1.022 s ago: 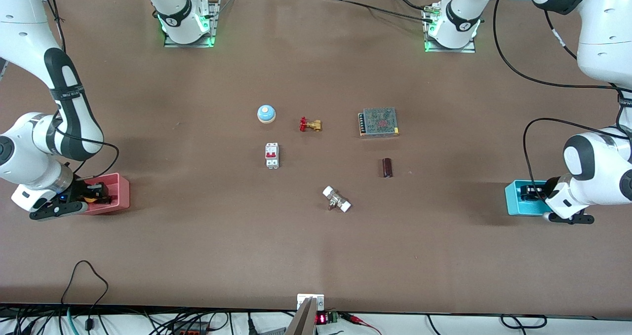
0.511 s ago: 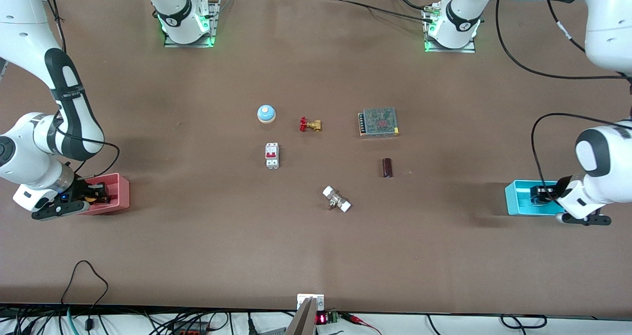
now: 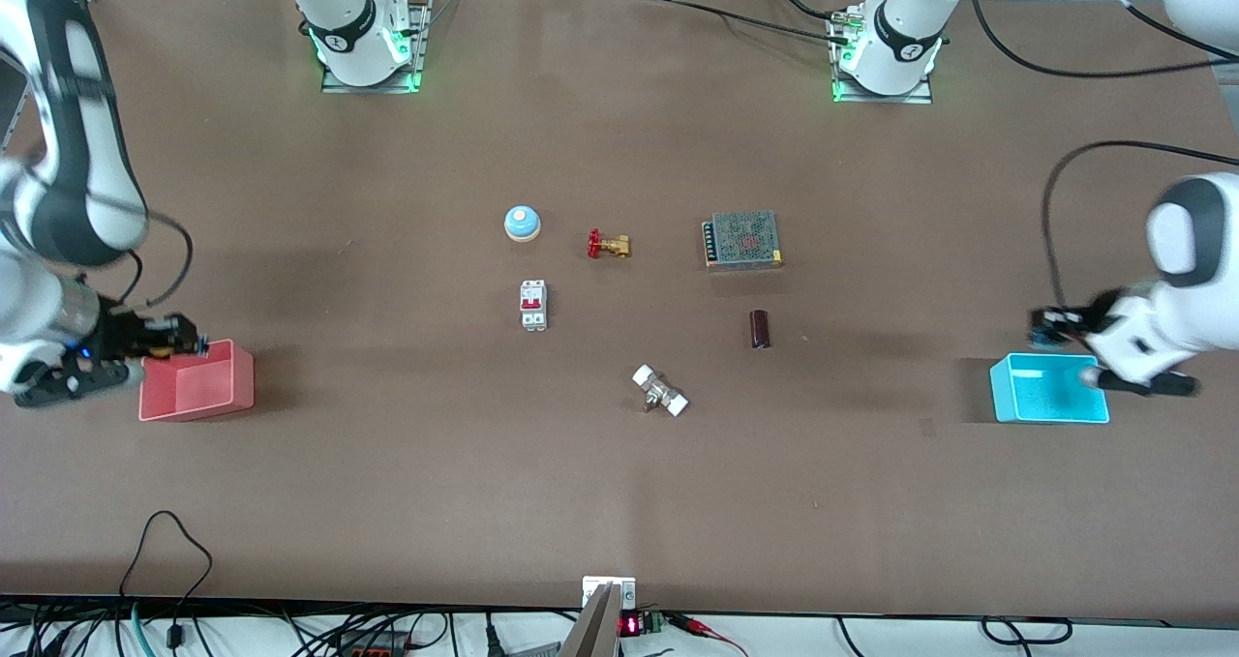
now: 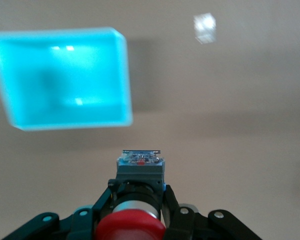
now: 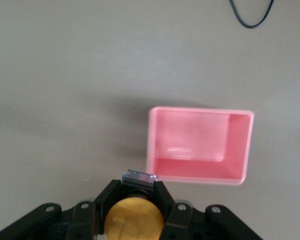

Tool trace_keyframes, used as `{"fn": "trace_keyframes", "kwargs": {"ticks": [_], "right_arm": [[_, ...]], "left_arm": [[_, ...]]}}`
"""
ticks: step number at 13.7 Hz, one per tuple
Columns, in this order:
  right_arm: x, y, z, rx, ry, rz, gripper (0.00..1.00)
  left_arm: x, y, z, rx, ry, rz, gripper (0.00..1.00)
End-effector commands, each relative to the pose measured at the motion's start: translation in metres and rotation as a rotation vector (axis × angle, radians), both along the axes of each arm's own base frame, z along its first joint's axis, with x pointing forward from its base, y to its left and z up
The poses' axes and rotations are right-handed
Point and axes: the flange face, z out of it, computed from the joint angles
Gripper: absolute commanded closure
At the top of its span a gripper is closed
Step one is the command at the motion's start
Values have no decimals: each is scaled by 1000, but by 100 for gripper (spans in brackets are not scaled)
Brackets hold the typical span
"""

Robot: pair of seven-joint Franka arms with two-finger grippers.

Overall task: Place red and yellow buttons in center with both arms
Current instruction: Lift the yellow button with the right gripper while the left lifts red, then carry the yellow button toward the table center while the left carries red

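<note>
We see a brown table from above, with two white arms, one at each end. The left gripper (image 4: 138,212) hangs in the air over bare table beside the cyan bin (image 3: 1048,389), its fingers closed around the black body of the red button (image 4: 131,226), cap toward the wrist camera. The right gripper (image 5: 139,200) hangs beside the pink bin (image 3: 196,381), fingers clamped on the yellow button (image 5: 134,219) in the same way. Both bins look empty.

We judge that each button is gripped by its body so it can be set down on its base, and that both arms hold their loads clear of the bin walls before carrying them inward.

The centre (image 3: 619,323) is bare, ringed by a blue bell (image 3: 522,223), a brass valve (image 3: 609,245), a white breaker (image 3: 533,305), a mesh-topped box (image 3: 742,239), a dark cylinder (image 3: 760,329) and a white-capped fitting (image 3: 660,391). We think the open patch among them is where the buttons belong.

We cannot read any brand or label; a small red display at the table's near edge is too small to make out.
</note>
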Motion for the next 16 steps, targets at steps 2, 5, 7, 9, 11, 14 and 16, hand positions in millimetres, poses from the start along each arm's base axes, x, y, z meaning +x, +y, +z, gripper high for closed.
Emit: {"fn": "trace_keyframes", "kwargs": {"ticks": [2, 5, 7, 9, 11, 14, 16], "right_arm": [[-17, 136, 1, 19, 44, -145, 80], [-22, 232, -51, 44, 18, -164, 80], [-32, 261, -89, 61, -8, -164, 80], [-42, 274, -128, 85, -40, -151, 80], [-44, 280, -154, 82, -35, -131, 80], [-49, 282, -179, 5, -40, -84, 80], [-50, 283, -184, -5, -39, -85, 80]], "left_arm": [[-29, -84, -21, -25, 40, 30, 63], [-46, -98, -66, -32, -13, 27, 63], [-57, -98, -95, -35, -44, 33, 63], [-62, -99, -108, -38, -36, 35, 63], [-67, -100, -121, -40, -39, 38, 63], [-78, -100, -135, -74, -38, 90, 63], [-80, -101, -142, -77, -26, 94, 63]]}}
